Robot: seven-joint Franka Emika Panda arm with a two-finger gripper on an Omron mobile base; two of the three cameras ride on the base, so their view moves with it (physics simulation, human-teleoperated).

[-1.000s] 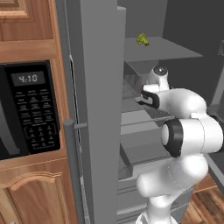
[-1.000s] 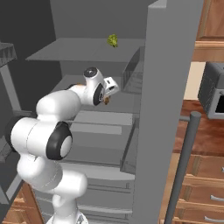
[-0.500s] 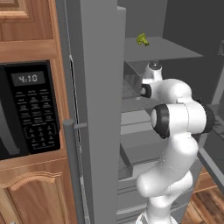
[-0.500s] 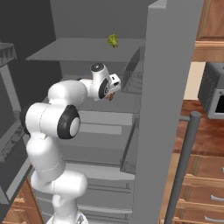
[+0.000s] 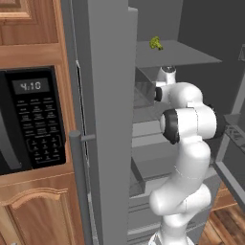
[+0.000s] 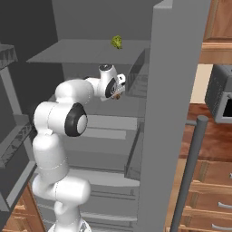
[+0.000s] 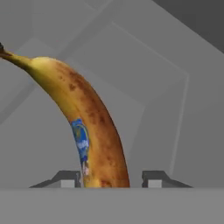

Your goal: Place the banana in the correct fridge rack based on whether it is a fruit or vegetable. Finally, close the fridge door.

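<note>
Arm: swung deeper into fridge. Gripper: jaws parted; banana between them, against 1 fingertip, long axis pointing away.

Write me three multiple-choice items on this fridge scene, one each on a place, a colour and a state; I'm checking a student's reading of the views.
1. Where does the small green vegetable lie?
A. on the upper fridge shelf
B. in a bottom drawer
C. on the microwave

2. What colour is the sticker on the banana?
A. red
B. blue
C. white

3. How does the fridge door stand?
A. shut
B. open
C. taken off

Answers:
1 A, it sits on the top shelf above the arm.
2 B, the hand view shows a blue label mid-fruit.
3 B, the shelves inside are exposed in both base views.
</note>
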